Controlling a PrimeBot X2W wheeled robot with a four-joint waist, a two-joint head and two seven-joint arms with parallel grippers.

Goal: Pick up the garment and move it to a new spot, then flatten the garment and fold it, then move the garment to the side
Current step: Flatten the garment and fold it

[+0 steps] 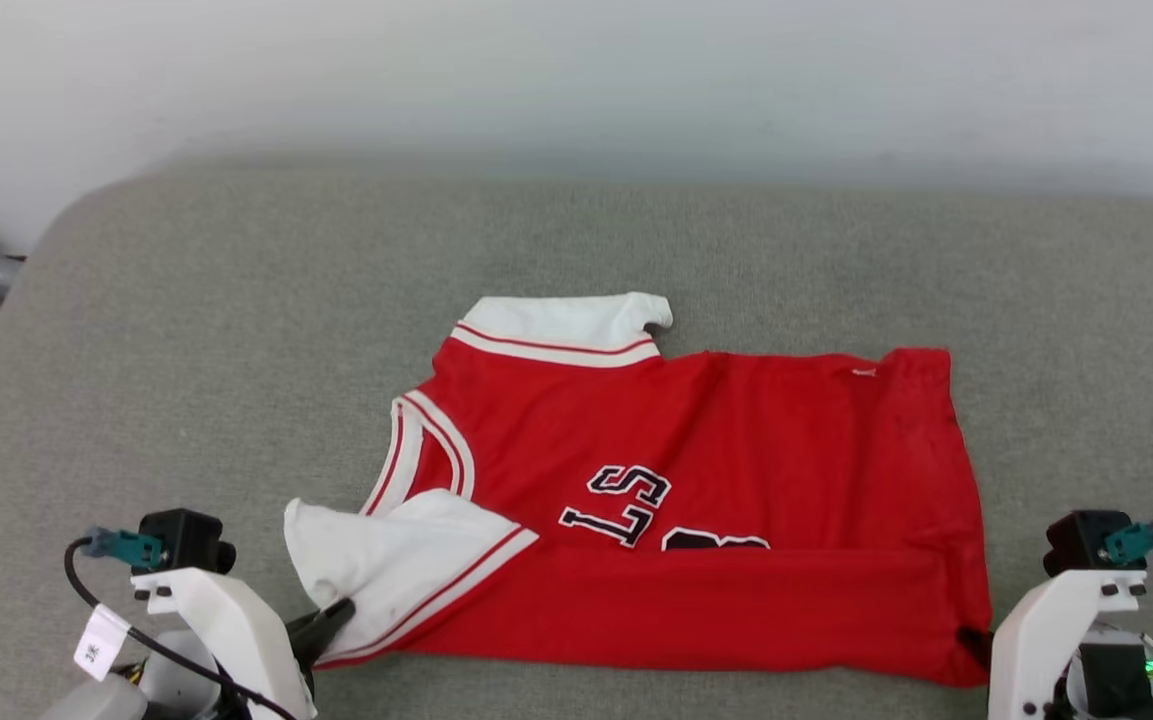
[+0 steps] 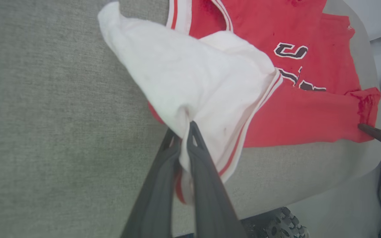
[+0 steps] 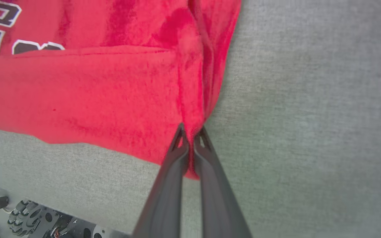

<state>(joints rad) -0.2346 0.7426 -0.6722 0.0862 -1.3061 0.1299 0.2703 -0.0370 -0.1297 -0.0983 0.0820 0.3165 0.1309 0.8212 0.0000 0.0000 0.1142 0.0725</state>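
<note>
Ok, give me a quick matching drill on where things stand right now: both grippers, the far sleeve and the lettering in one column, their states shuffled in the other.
Column one
1. left gripper
2. right gripper
3. far sleeve
4. lettering

Column two
A. partly covered by the folded-up red edge
B. shut on a red corner of the garment
C. lying on the grey surface, free of both grippers
D. shut on the near white sleeve

Pairs: 1-D, 2-B, 3-C, 4-A
</note>
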